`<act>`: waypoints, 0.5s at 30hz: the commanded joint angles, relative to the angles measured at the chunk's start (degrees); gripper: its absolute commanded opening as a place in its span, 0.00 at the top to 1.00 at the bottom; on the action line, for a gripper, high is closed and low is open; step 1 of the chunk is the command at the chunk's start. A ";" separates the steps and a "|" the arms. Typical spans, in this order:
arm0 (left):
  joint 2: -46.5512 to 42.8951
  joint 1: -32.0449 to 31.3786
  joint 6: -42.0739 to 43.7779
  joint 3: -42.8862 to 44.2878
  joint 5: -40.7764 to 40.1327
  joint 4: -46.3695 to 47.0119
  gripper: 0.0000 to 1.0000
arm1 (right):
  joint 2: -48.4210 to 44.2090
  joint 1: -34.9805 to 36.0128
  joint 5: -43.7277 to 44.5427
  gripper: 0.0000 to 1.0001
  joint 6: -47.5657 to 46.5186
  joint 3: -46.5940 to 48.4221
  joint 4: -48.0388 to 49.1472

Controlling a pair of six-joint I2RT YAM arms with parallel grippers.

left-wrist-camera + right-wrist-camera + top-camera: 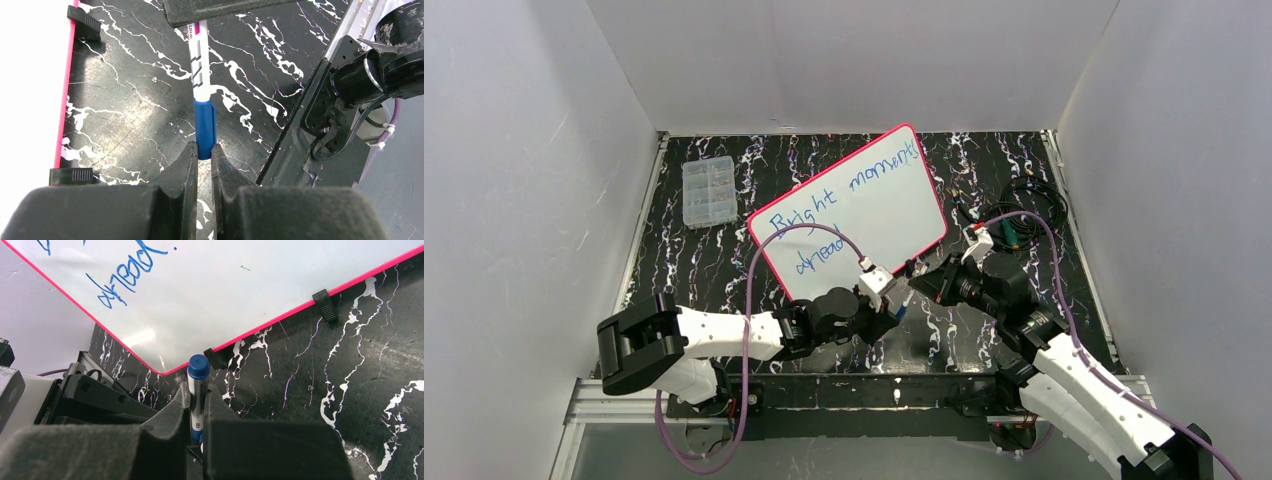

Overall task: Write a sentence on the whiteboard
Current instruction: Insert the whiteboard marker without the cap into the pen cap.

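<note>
**Both Grippers Clamp One Marker Off the Board's Near Edge**

White walls [524, 200] box in the black, white-veined table [714, 270]. Bare surface lies near-left and right of the whiteboard [894, 200], which lies flat and skewed at centre. It is smooth, round-cornered and pink-rimmed. The sentence [824, 205] runs across it in blue script. A clear compartment box [708, 191] sits far-left, apart from the board. The left gripper [204, 155], its jaws narrow, pinches the marker's [200, 65] blue cap [205, 127]. The right gripper [198, 405] is clamped on the white barrel.
</note>
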 commanded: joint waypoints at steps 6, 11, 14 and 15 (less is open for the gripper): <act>-0.79 2.23 0.61 5.86 -1.65 9.47 1.00 | 0.30 1.26 -3.98 0.99 -1.16 -3.48 -5.48; -0.14 3.07 0.89 6.88 -0.69 9.90 1.00 | 0.34 1.87 -3.65 0.99 -1.49 -4.12 -6.02; 0.50 3.35 1.10 7.71 0.03 10.20 1.00 | 0.56 2.22 -3.26 0.99 -1.39 -4.38 -5.95; 0.66 3.35 1.27 7.91 0.01 10.22 1.00 | 0.60 2.45 -3.12 0.99 -1.49 -4.50 -6.02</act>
